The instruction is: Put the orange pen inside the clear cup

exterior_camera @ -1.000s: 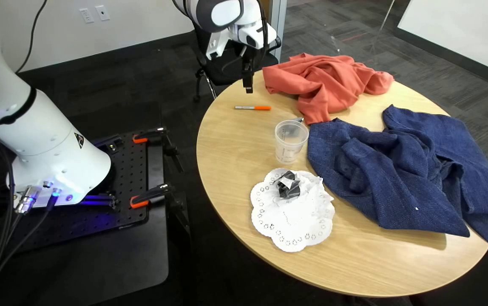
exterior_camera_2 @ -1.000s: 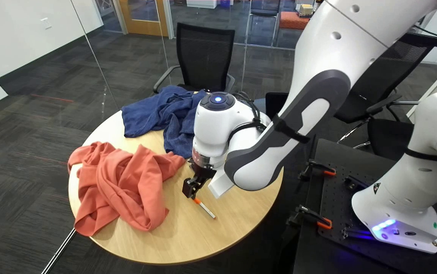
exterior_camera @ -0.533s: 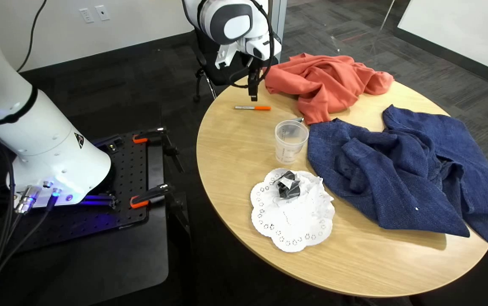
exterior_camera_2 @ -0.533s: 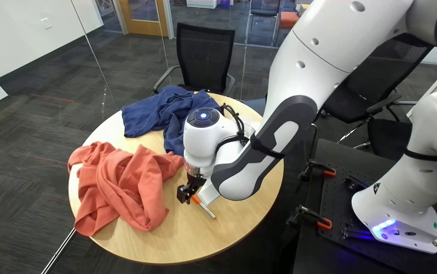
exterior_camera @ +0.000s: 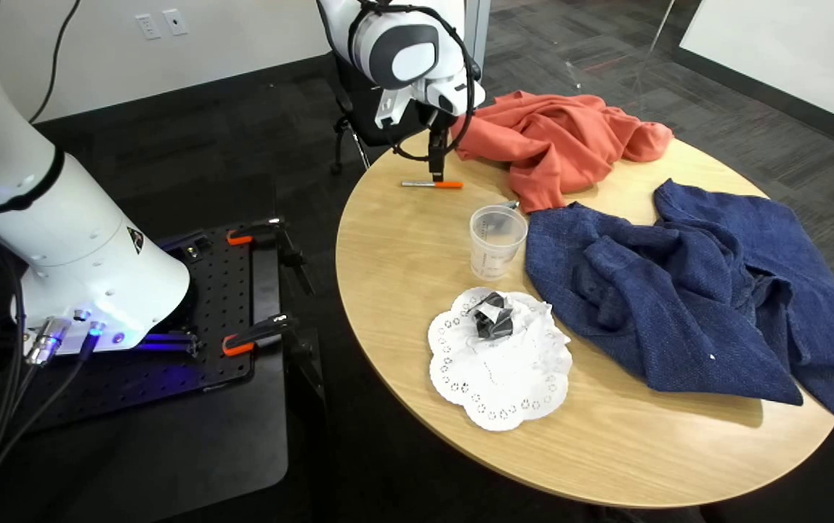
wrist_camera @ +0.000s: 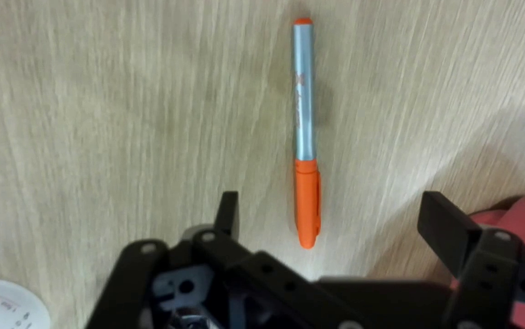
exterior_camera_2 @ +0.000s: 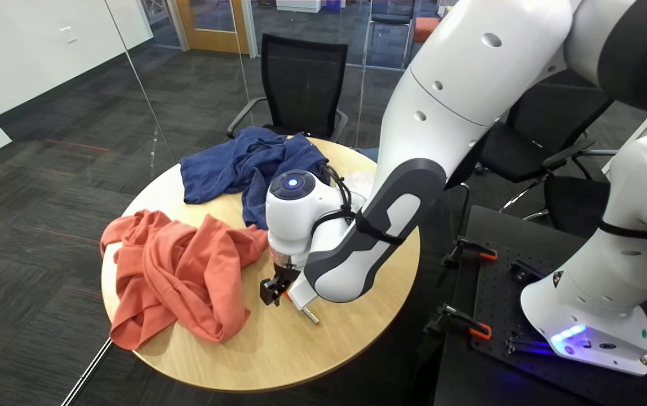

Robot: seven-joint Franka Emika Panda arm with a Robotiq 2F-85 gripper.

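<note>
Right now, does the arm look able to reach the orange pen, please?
Likely yes: the open gripper hangs over the orange pen, with nothing visible between them in the wrist view.

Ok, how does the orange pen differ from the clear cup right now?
The orange pen lies flat; the clear cup stands upright. The pen is orange and silver; the cup is see-through. The pen is slim; the cup is wide. Both rest on the round table.

Silver pen (wrist_camera: pixel 304 105) with orange cap (wrist_camera: pixel 307 205) and orange end, clear cup (exterior_camera: pixel 491 250), black gripper (wrist_camera: pixel 329 205), white arm (exterior_camera_2: pixel 442 101) with dark grey bands, pale wood-grain table (exterior_camera: pixel 402 283), navy cloth (exterior_camera: pixel 649 312), coral-red cloth (exterior_camera: pixel 555 142), white doily (exterior_camera: pixel 453 374) with flower-patterned rim
</note>
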